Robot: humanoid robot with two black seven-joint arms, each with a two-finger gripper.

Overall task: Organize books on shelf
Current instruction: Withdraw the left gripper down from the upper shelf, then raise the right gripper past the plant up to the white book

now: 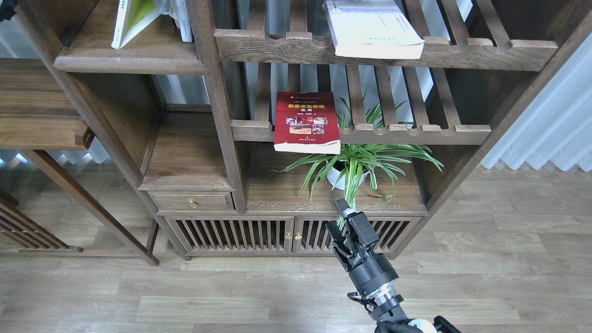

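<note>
My right hand (343, 222) hangs low in front of the bookcase, its 2 fingers apart and holding nothing, near the spider plant (356, 162) in its white pot. Only the tip of my left hand is in sight, at the top left corner. The dark red book (306, 121) lies flat on the middle slatted rack (416, 134), its lower edge jutting over the notched front rail. The pale white-lavender book (372, 27) lies on the upper slatted rack (485, 48), also overhanging the rail. The yellow-green book (134, 18) leans tilted on the solid dark-brown shelf (132, 58) at upper left, beside another white volume (183, 21) whose cover I cannot make out.
</note>
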